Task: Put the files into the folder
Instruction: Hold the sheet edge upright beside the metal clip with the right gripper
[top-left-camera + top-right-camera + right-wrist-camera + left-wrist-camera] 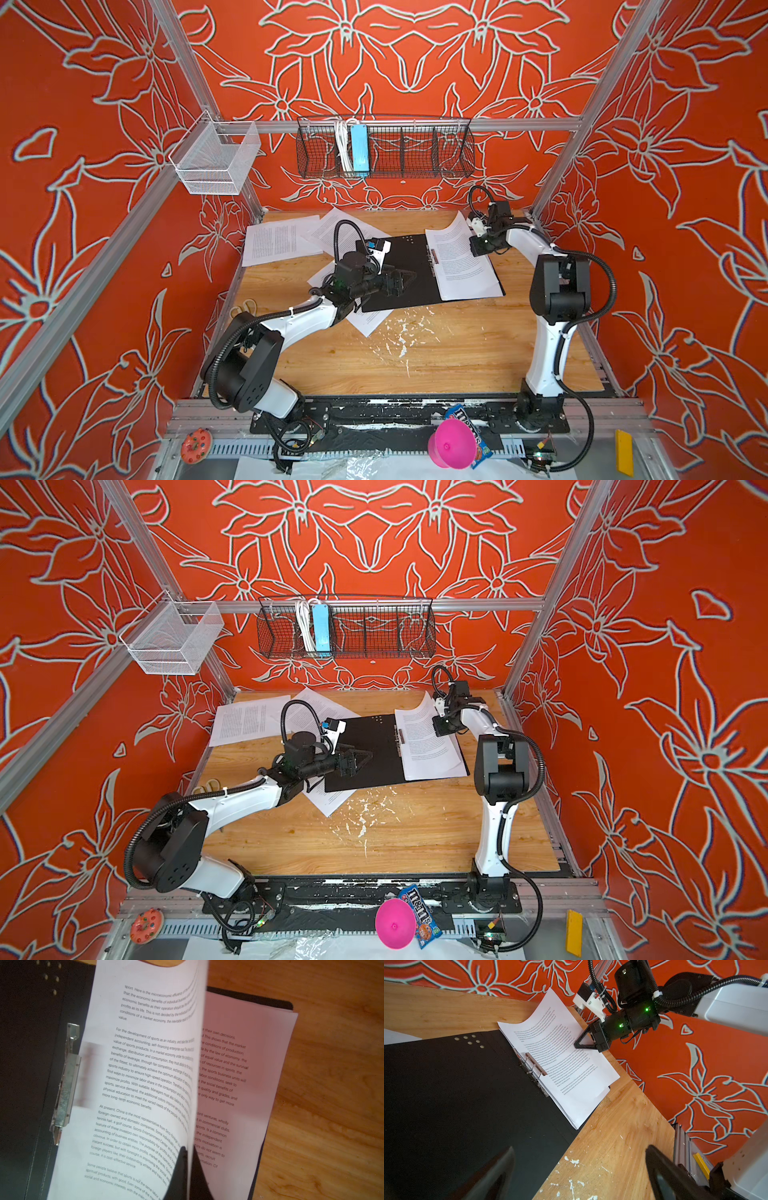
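The folder (pixel 399 266) lies open on the wooden table, black inside up, with its metal clip (pixel 533 1064) at the spine. A stack of files (pixel 469 278) rests on its right half. My right gripper (pixel 188 1153) is shut on the outer edge of the top sheet (pixel 145 1064) and holds it curled up off the sheets below (pixel 239 1064). My left gripper (pixel 579 1151) hangs open over the folder's left half, near its front edge, holding nothing. More files lie loose at the back left (pixel 274 243), and one (pixel 370 322) lies partly under the folder.
A black wire basket (pixel 415 153) on the back wall holds a light-blue power strip (pixel 359 149). A white mesh basket (pixel 216 162) hangs at the left. Scissors (pixel 243 309) lie by the left edge. A pink cone (pixel 451 444) and a candy bag (pixel 465 415) sit at the front rail.
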